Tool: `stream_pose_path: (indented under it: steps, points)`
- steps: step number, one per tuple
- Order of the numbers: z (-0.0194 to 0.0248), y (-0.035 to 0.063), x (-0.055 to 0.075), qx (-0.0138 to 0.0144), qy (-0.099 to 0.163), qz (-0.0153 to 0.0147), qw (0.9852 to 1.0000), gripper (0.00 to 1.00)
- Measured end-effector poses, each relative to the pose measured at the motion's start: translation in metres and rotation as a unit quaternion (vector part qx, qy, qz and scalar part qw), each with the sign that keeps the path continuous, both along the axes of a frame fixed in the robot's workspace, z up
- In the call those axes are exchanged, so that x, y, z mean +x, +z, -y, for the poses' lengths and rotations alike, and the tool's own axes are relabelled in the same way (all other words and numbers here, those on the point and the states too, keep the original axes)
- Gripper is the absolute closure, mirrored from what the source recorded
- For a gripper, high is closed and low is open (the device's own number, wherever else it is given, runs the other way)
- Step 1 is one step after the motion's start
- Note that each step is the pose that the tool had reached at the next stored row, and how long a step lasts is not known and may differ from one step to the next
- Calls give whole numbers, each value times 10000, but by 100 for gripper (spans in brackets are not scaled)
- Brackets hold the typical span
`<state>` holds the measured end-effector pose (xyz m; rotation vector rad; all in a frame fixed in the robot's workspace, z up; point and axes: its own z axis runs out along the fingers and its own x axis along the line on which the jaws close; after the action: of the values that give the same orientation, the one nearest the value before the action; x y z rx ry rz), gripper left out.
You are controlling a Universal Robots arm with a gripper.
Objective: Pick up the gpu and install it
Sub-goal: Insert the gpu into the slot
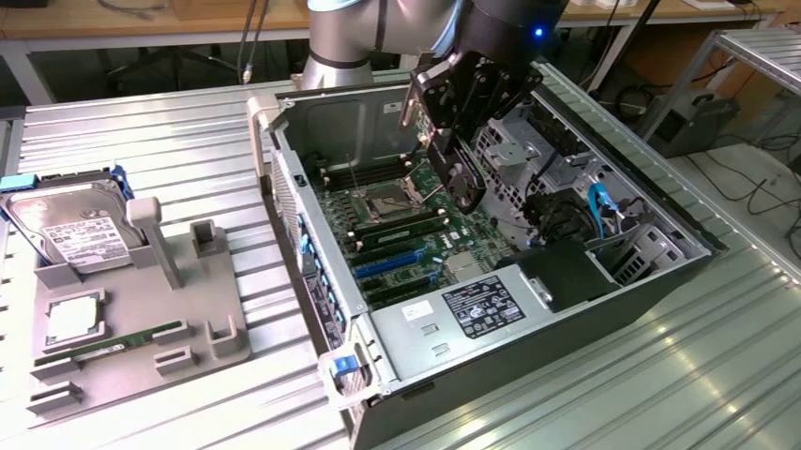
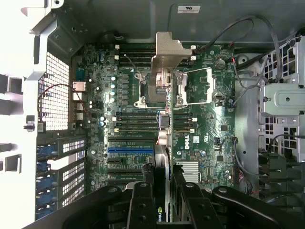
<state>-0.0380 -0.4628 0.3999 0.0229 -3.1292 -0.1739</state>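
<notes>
Tool (image 2: 163,198) gripping gpu (image 2: 165,62), edge-on, above motherboard (image 2: 205,138)

Robotics lab or electronics workshop. Evidence: ribbed metal worktop (image 1: 150,131); opened desktop computer case (image 1: 564,347) mid-worktop; grey parts fixture (image 1: 188,309) toward the exterior view's left edge; industrial robot arm (image 1: 344,37); wooden benches (image 1: 75,19) and trailing cables (image 1: 751,187) beyond.

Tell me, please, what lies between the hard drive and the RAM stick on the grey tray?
A square silver chip lies between the hard drive and the RAM stick; the exterior view shows this.
</notes>
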Motion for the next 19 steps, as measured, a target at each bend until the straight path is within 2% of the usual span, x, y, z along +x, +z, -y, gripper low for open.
stream_pose_path:
  steps: [3,5,7,9,10,14,15,19]
  points:
    - [0,-1,0,1,251,1,9997,74]
    - [0,-2,0,0,480,2,9988,74]
    - [0,-6,0,0,873,3,9962,74]
    - [0,-9,0,0,1077,3,9942,74]
    - [0,-12,0,1,1264,3,9920,74]
    - [0,-16,0,1,1623,3,9867,74]
    - [0,-18,0,0,1781,3,9840,74]
    - [0,-24,0,0,2155,4,9765,74]
